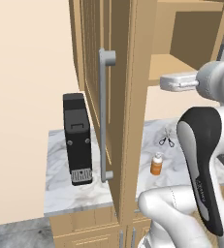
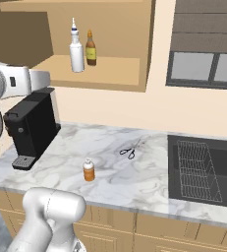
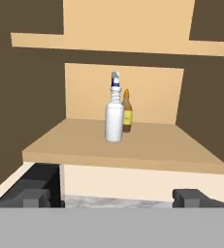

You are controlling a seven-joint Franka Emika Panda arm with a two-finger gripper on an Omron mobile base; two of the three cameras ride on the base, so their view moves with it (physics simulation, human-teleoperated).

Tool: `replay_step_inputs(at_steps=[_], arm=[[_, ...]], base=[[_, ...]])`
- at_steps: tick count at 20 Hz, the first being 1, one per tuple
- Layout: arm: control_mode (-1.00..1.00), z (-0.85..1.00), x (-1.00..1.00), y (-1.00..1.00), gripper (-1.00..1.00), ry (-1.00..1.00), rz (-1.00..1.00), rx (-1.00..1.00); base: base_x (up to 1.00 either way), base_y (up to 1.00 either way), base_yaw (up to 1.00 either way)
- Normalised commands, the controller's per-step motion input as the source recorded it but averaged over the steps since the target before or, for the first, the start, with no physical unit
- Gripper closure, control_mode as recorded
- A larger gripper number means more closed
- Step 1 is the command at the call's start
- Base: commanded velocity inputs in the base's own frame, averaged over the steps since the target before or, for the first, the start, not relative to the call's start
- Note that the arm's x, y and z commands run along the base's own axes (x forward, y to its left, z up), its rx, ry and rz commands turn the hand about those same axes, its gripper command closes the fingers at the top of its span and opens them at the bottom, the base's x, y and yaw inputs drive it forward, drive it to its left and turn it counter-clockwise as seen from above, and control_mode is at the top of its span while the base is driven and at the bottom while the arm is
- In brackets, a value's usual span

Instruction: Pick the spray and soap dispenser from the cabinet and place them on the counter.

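Observation:
The spray [image 3: 114, 111], a white bottle with a blue and white nozzle, stands upright on the cabinet's lower shelf [image 3: 147, 145] beside a brown bottle; it also shows as the spray [image 2: 76, 51]. The soap dispenser [image 2: 89, 170], orange with a white pump, stands upright on the marble counter [image 2: 144, 182], and appears as the soap dispenser [image 1: 156, 164]. My gripper [image 3: 111, 197] is open with nothing between its fingertips [image 3: 33, 196]. It hangs in front of the shelf, facing the spray from some way off. The cabinet door [image 1: 91, 72] is swung open.
A brown bottle with a yellow label [image 2: 90, 48] touches or nearly touches the spray's right side. A black coffee machine [image 2: 34, 128] stands on the counter below the shelf's left end. Small scissors [image 2: 129, 152] lie mid-counter, and a dark sink with a rack [image 2: 198, 170] is to the right.

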Motion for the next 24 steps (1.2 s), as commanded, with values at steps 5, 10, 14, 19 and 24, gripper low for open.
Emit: replay_step_inputs(at_steps=[5,10,14,19,24], arm=[[-1.00,0.07,0.25,0.00,-1.00,0.17,0.00,0.00],[-1.00,0.00,0.35,0.01,-1.00,0.12,-0.01,0.00],[-1.00,0.00,0.32,0.00,-1.00,0.07,0.00,0.00],[-1.00,-0.03,0.03,0.00,-1.00,-0.02,0.00,0.00],[-1.00,-0.14,0.09,0.00,-1.00,-0.05,0.00,0.00]], base=[[0.00,0.00,0.00],[0.00,0.00,0.00],[0.00,0.00,0.00],[0.00,0.00,0.00],[0.00,0.00,0.00]])
